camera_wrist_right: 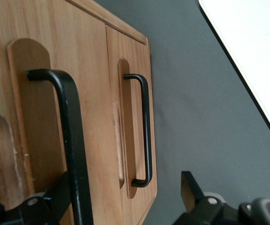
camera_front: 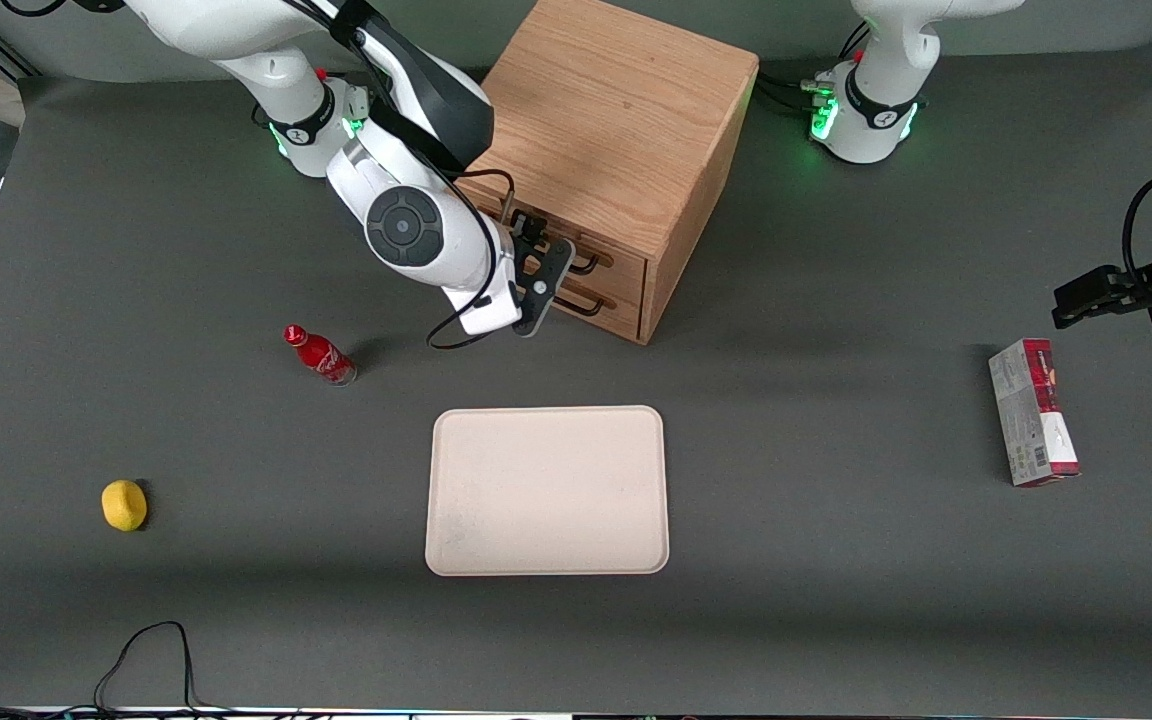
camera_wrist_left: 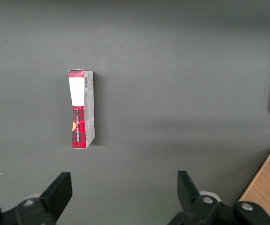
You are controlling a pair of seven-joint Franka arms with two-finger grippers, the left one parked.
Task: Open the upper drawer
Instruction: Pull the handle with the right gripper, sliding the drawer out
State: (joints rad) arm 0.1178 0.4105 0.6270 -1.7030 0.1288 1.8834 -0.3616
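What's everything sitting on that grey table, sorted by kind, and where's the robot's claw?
Wooden cabinet: 1
Drawers: 2, upper drawer and lower drawer
Tray: 1
Red bottle: 1
Lemon: 1
Red box: 1
Total: 7
Gripper: open, at the upper drawer's handle.

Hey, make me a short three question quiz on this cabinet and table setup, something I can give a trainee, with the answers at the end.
1. True or false: the upper drawer is already pulled fully out of the cabinet.
2. Multiple choice: the gripper is A) over the tray, B) in front of the drawer fronts, at the handles, C) above the lemon.
3. Fill in: the object nearest the parked arm's end of the table is the red and white ____.

Key
1. False: both fronts sit flush.
2. B
3. box
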